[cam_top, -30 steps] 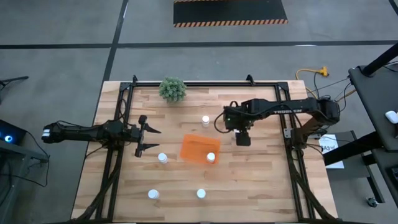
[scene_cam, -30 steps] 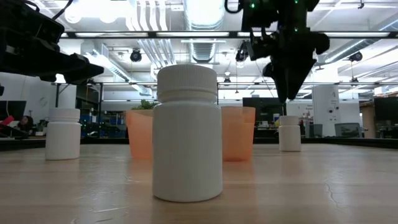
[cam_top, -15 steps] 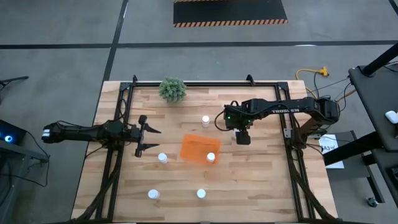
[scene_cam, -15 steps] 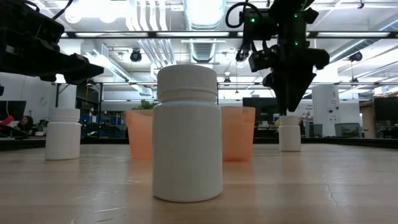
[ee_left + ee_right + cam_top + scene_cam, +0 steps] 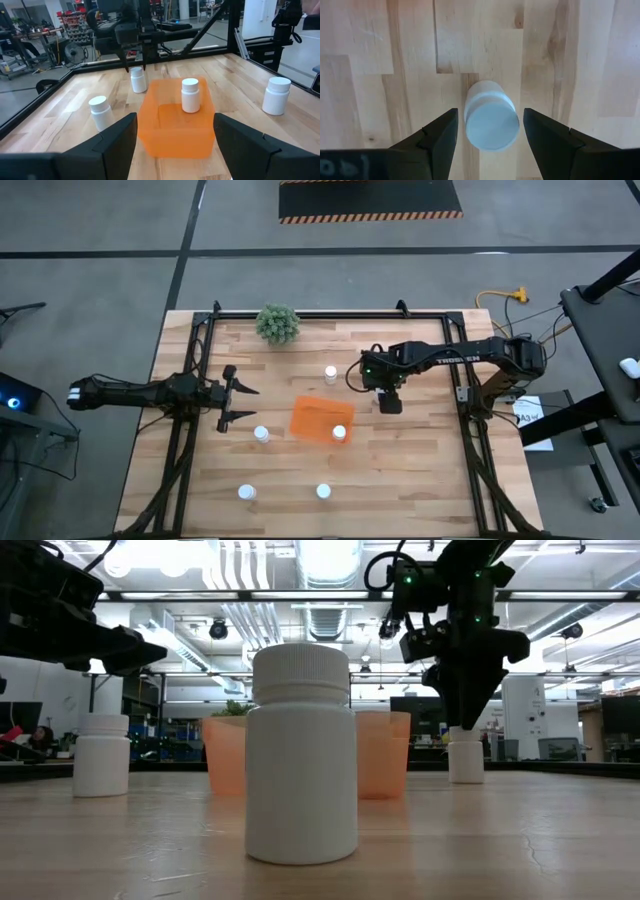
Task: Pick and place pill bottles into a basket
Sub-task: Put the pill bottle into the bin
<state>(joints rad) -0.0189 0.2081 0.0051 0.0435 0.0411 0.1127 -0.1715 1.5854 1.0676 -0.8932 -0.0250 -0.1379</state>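
Observation:
My right gripper (image 5: 385, 387) is open and points straight down over a white-capped pill bottle (image 5: 491, 118). Its two fingers stand on either side of the bottle's cap without touching it, and in the low view the fingertips (image 5: 463, 720) are just above the cap of this bottle (image 5: 465, 755). The gripper hides this bottle in the high view. The orange basket (image 5: 312, 415) lies at the table's middle, and one bottle (image 5: 339, 433) stands in its near right corner. My left gripper (image 5: 243, 402) is open and empty, left of the basket.
Other bottles stand on the wood: one beyond the basket (image 5: 330, 373), one left of it (image 5: 261, 434), two near the front edge (image 5: 246, 492) (image 5: 323, 491). A green plant (image 5: 277, 323) stands at the far edge. Black frame rails run along both sides.
My right gripper has come down toward the bottle beneath it, its fingertips now almost level with the cap. Its fingers stay apart.

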